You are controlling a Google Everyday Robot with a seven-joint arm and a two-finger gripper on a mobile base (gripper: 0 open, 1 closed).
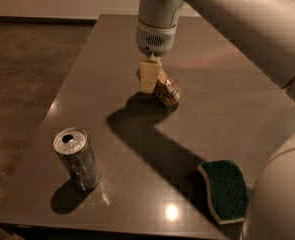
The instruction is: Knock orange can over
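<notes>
Tilting against the tool, the orange can is found near the middle of the bench; whether the tool is apart or together cannot be told. If the tool lets go too soon, the can could be left rocking upright, or be sent rolling towards the green sponge.

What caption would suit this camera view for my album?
Gripper over the grey table, beside a small, tilted orange-tan drink can.
</notes>
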